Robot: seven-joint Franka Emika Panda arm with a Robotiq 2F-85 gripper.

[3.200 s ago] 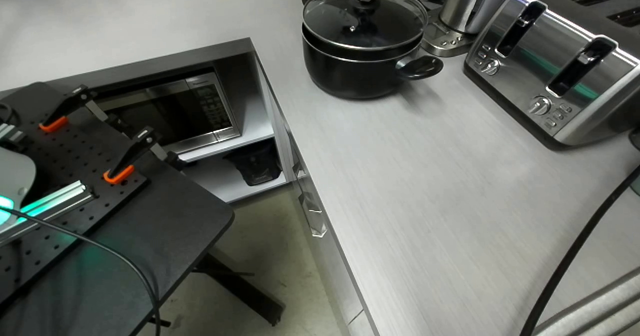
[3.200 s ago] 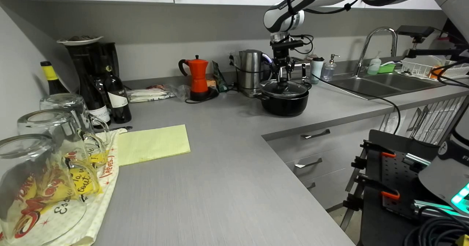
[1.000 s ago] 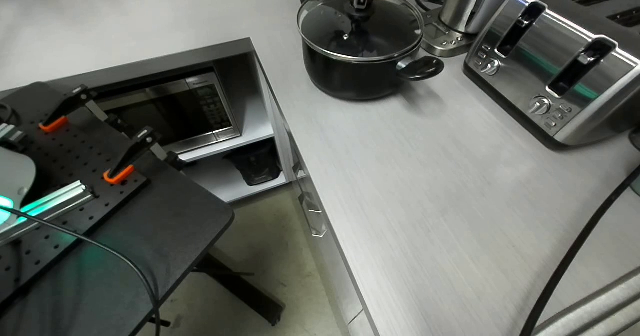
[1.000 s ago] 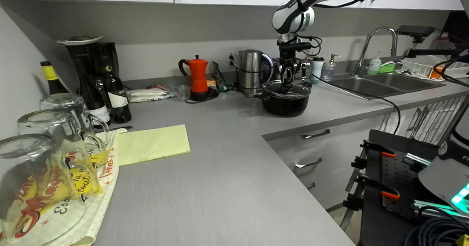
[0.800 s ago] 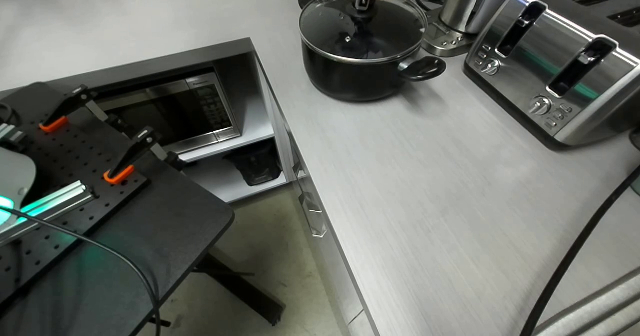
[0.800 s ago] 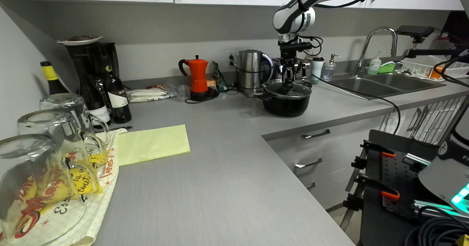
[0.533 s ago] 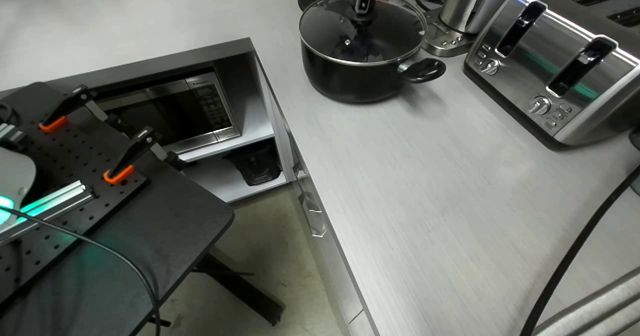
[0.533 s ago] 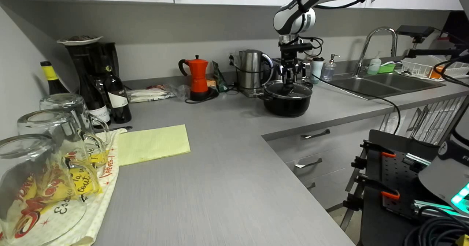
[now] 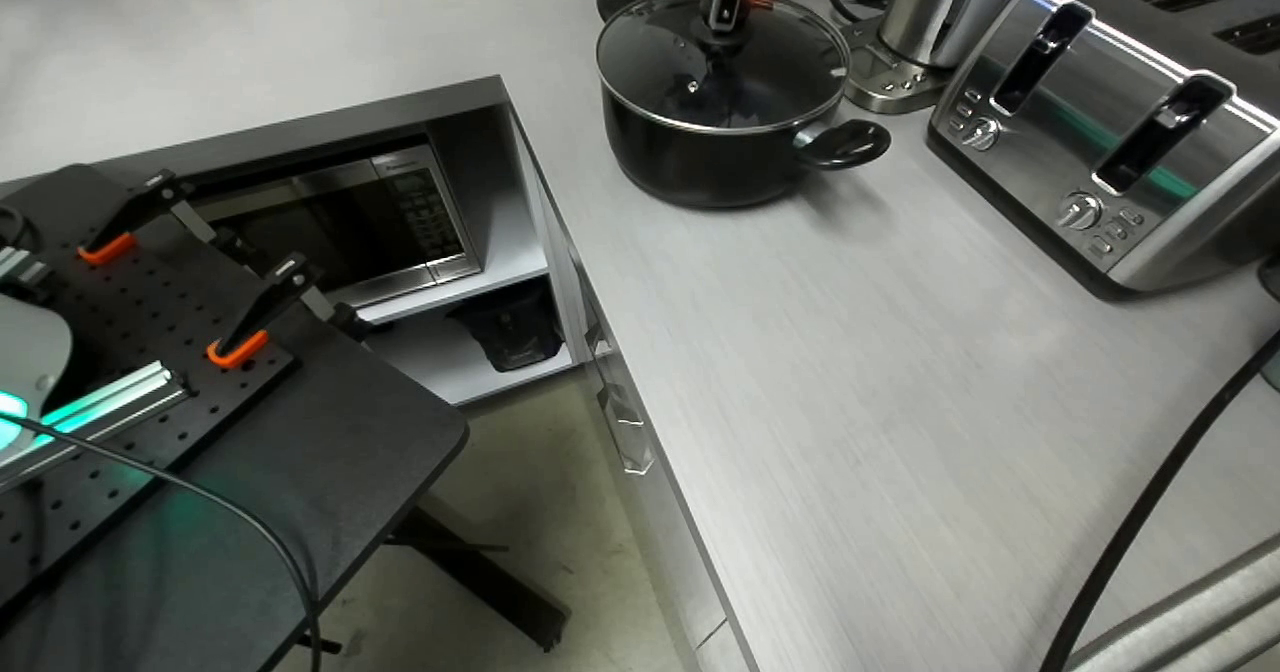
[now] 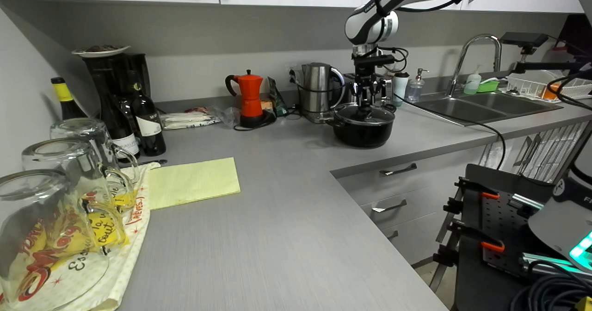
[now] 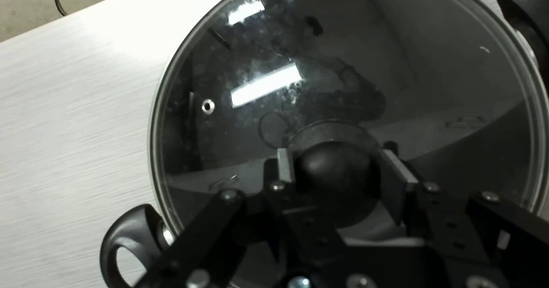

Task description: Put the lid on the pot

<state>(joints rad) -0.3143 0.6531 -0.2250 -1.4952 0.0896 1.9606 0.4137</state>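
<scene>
The black pot [image 9: 700, 167] stands on the grey counter; it also shows in an exterior view [image 10: 360, 136]. The round glass lid [image 9: 780, 72] lies level over the pot's mouth, its metal rim along the pot's rim with no gap visible in the exterior views. In the wrist view the lid [image 11: 343, 78] fills most of the picture, with a pot handle at each side. My gripper [image 11: 336, 163] has its pads against both sides of the black knob [image 11: 334, 176]. The gripper also shows above the lid in both exterior views [image 9: 728, 2] [image 10: 364, 100]. The pot's inside is covered.
A silver toaster [image 9: 1110, 142] and a steel kettle [image 10: 316, 89] stand close to the pot. The counter's front edge [image 9: 600, 302] runs near it. A red moka pot [image 10: 250, 96], a yellow cloth [image 10: 194, 181] and glass mugs [image 10: 69, 172] stand further along the counter.
About three seconds ago the lid hung tilted above the pot with a gap. It has come down with my gripper onto the pot's rim. The last half second shows only a slight downward shift.
</scene>
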